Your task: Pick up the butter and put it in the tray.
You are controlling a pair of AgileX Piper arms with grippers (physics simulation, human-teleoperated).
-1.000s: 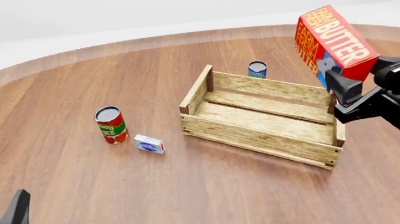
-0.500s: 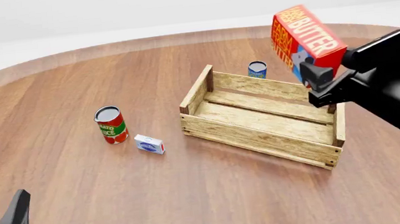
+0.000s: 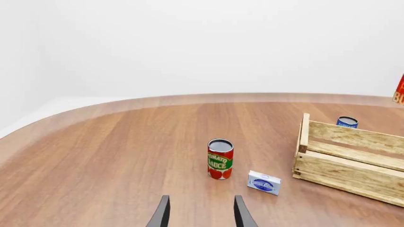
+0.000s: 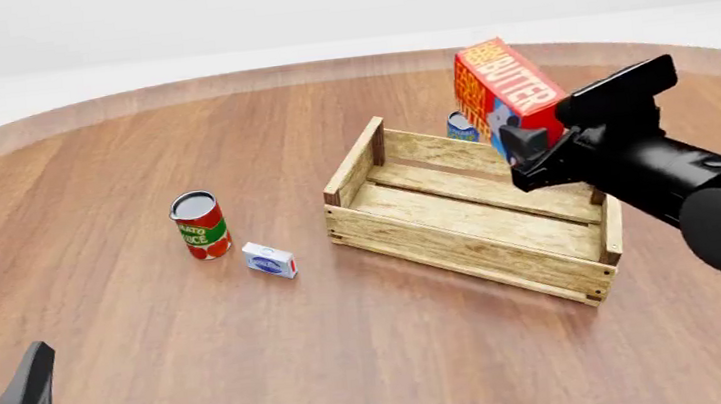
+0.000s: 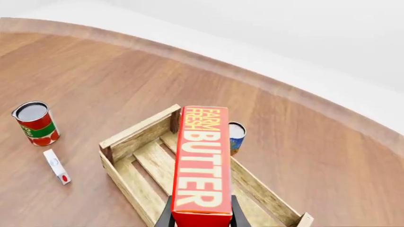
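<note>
Round wooden counter (image 4: pixel 149 365), reddish-brown planks with a paler rim, plain white walls and floor behind, nothing else in the room. The right gripper (image 4: pixel 532 147) is clamped on the lower end of the butter (image 4: pixel 499 87), holding it in the air above the far right part of the tray (image 4: pixel 459 244), clear of the slats. The carton's long axis runs up and away from the gripper, tilted so its top leans left and toward the far side in the front view; the orange "BUTTER" face looks up and right, the blue patch sits low by the gripper. In the right wrist view the butter (image 5: pixel 202 161) stretches straight out along the fingers, lettering reading lengthwise, with the tray (image 5: pixel 136 187) below it. The tray sits at a slant on the counter, open top up. A small blue can (image 4: pixel 460 127) stands just behind the tray's far wall, partly hidden by the carton. A tomato sauce can (image 4: pixel 199 225) stands upright left of the tray, and a small white-and-blue box (image 4: pixel 267 260) lies just beside it, nearer the tray. The left gripper (image 3: pixel 200 215) hangs low at the near left of the counter, fingers spread and holding nothing, well apart from everything.
</note>
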